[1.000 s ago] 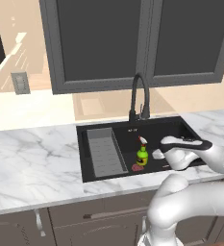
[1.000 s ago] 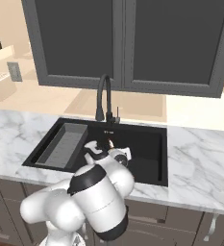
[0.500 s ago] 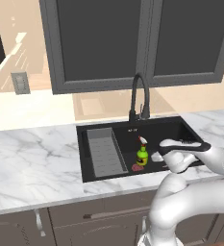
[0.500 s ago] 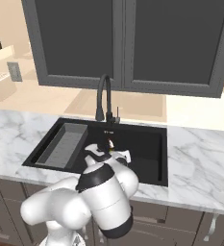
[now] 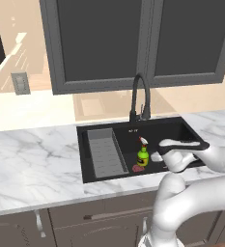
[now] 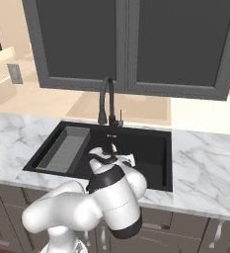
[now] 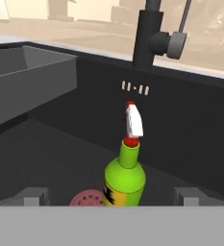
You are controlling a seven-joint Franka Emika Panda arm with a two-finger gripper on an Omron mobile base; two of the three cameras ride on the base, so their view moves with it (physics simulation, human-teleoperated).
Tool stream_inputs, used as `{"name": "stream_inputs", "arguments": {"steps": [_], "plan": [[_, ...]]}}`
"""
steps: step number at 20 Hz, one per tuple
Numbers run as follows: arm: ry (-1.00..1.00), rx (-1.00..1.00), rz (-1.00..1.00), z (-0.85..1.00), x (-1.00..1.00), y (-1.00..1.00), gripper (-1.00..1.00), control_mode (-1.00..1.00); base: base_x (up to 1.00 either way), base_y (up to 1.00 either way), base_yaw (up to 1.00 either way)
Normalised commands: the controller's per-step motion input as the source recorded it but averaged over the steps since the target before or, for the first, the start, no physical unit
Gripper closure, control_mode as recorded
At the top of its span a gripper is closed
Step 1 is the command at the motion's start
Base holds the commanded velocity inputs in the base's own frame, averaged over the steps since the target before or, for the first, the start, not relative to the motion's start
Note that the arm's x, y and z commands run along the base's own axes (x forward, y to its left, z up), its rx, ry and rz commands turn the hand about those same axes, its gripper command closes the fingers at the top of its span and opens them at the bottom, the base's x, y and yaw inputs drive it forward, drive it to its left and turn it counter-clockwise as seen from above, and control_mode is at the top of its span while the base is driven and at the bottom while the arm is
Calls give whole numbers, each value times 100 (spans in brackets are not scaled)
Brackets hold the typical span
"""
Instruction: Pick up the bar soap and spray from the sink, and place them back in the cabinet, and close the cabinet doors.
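Spray: the green bottle [image 7: 125, 178] is seen upright in the lower centre of the hand view, inside the black sink [image 5: 176, 132].
End effector: [image 7: 111, 196] released, fingers spread, with the bottle framed between the two tips.
Drain disc: [image 7: 87, 198] seen just left of the bottle's base.

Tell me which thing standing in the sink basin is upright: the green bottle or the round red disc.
The spray, the green bottle with the red-and-white nozzle, stands upright. The round red drain disc beside it lies flat on the sink floor.
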Motion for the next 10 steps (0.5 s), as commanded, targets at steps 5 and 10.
{"name": "stream_inputs", "arguments": {"steps": [5,10], "plan": [[0,0,0,-7,20,0,-100,-100,0,0,0],[0,0,0,-13,18,1,-100,-100,0,0,0]]}}
